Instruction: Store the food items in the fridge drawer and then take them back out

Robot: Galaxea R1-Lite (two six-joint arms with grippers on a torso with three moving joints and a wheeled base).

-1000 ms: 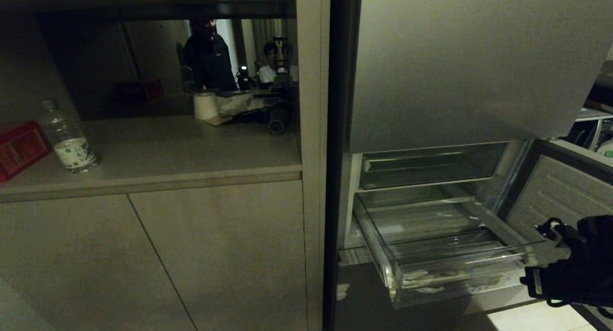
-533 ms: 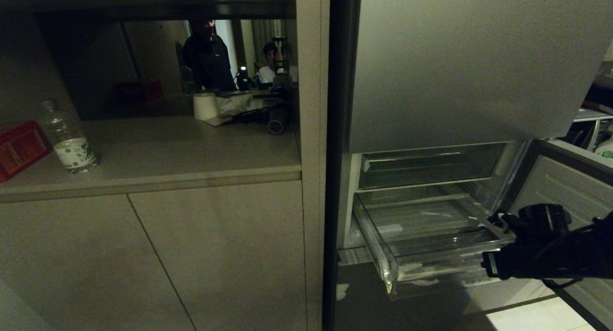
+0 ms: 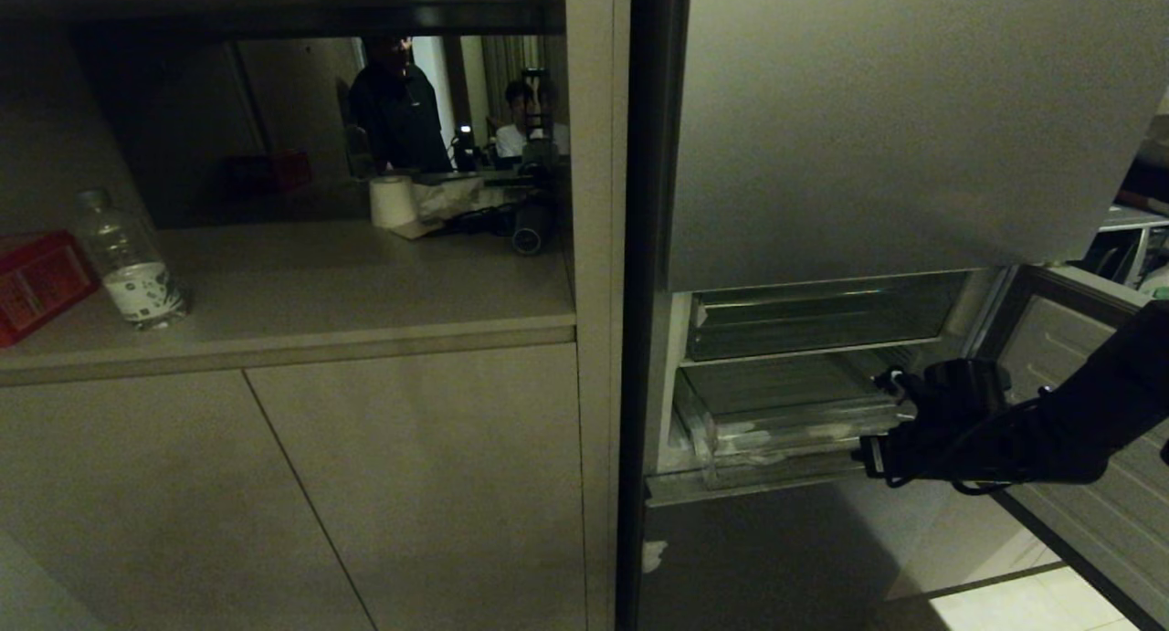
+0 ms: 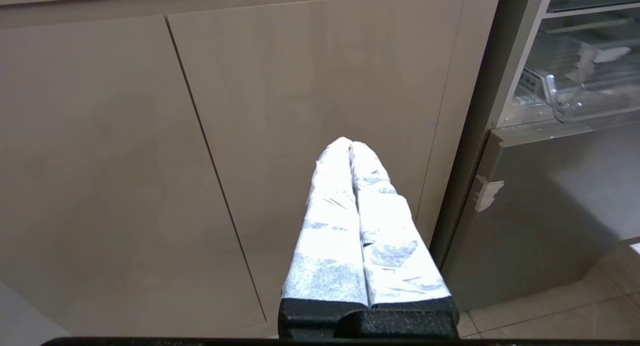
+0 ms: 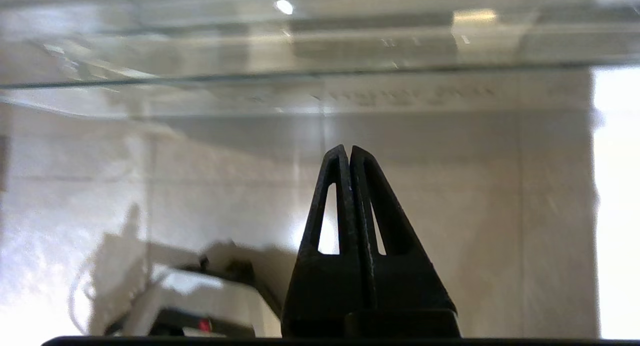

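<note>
The fridge drawer, clear plastic with a tall front lip, sits almost fully inside the fridge. My right gripper is shut and empty, and its tip is against the right end of the drawer's front. In the right wrist view the shut gripper points straight at the clear drawer front. My left gripper, with white-wrapped fingers, is shut and empty, parked low before the cabinet doors; the drawer shows off to one side. No food items are in view.
A darker, flatter drawer sits above. The open fridge door stands at the right behind my arm. On the counter at the left are a water bottle, a red box and a paper roll. Two people show behind it.
My right arm has moved left and slightly down towards the fridge with its gripper shut. The drawer, pulled far out before, has slid back in almost all the way. The left arm kept still.
</note>
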